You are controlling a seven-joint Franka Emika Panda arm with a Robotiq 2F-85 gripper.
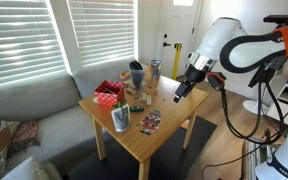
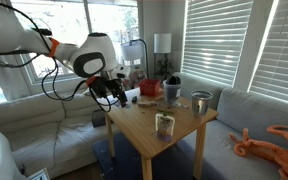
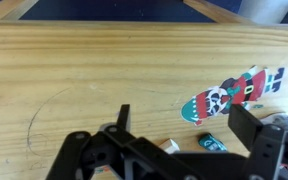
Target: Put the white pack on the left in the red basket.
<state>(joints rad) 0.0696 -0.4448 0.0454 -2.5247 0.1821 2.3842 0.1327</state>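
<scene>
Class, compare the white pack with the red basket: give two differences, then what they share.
The white pack stands upright and narrow; the red basket is low and wider. The pack is whitish-grey, the basket red. Both sit on the wooden table.

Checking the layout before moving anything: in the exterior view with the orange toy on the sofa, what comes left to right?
claw → red basket → dark cup → metal cup → orange toy

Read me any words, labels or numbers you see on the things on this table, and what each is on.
Nothing on the table can be read.
The white pack: green and dark markings, too small to read.
The flat packet: red, green and white pattern, no legible words.
</scene>
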